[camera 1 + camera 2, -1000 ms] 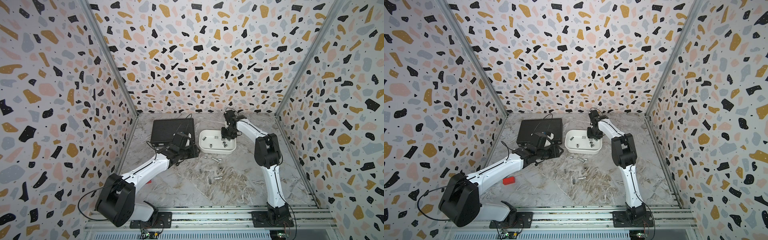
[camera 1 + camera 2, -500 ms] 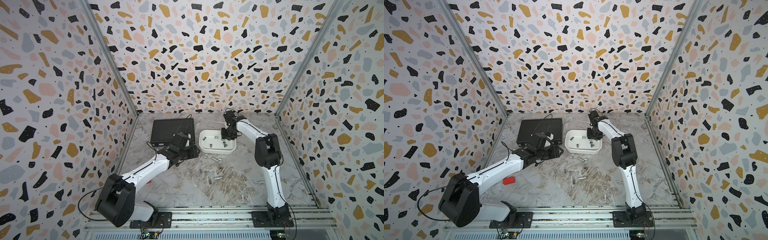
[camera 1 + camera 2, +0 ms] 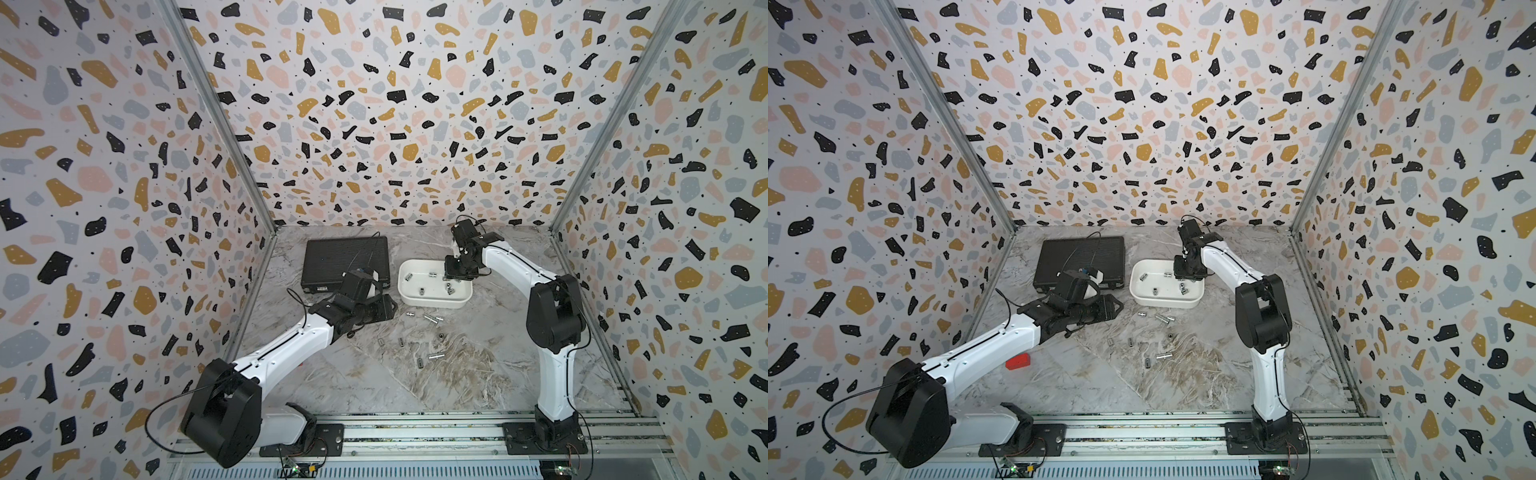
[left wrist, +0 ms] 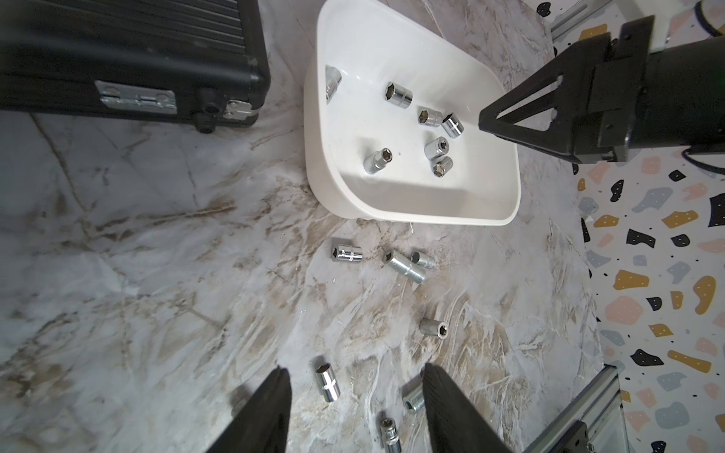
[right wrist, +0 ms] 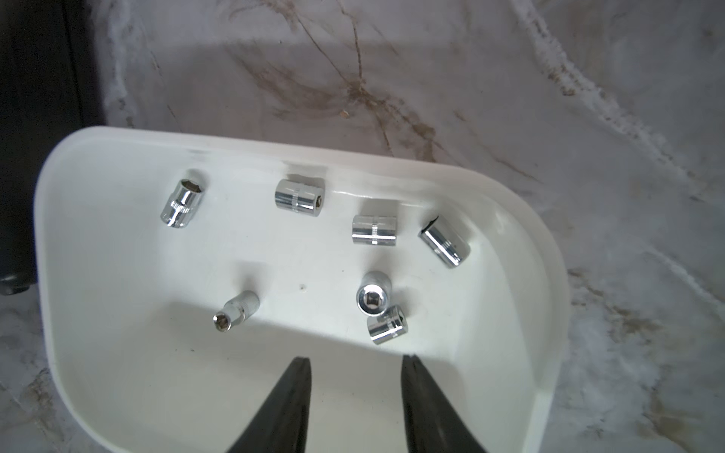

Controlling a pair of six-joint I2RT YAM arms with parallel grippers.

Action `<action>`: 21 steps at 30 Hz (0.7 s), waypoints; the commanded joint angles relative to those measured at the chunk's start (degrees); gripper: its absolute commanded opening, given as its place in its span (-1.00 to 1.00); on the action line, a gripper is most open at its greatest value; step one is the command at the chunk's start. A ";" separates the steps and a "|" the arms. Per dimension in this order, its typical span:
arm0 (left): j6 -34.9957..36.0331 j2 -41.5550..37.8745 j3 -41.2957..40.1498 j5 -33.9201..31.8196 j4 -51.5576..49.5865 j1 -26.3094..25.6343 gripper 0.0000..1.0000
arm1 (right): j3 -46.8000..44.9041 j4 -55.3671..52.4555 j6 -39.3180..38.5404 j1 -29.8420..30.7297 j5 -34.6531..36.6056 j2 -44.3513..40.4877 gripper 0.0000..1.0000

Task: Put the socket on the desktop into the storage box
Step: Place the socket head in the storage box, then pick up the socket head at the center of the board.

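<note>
The right arm has risen a little in the last second and the left has shifted slightly, with the jaws set as before. The right gripper hangs over the box, jaws part open and empty. The left gripper is well above the desktop, jaws wider and also empty.

Seven sockets lie in the box. Others are loose on the desktop, and the nearest socket lies well below the left fingers.

It looks like a fresh pick is due. Drop straight down, straddle that one across its round sides and centre it before closing. These are short, slick chrome cylinders with a thin knurled band, and they roll on a hard, flat top. The box is glossy white plastic with rounded walls. The case is black, ribbed and metal-latched.
</note>
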 commanded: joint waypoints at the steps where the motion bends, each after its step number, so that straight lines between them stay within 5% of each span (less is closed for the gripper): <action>1: -0.18 -2.02 -1.09 -0.62 -1.35 0.37 0.15 | -2.67 0.40 0.24 0.64 -0.86 -5.22 -0.14; 21: -1.06 -7.99 -7.08 -1.56 -4.74 0.33 0.15 | -21.93 3.87 0.35 4.11 -3.95 -21.60 -0.13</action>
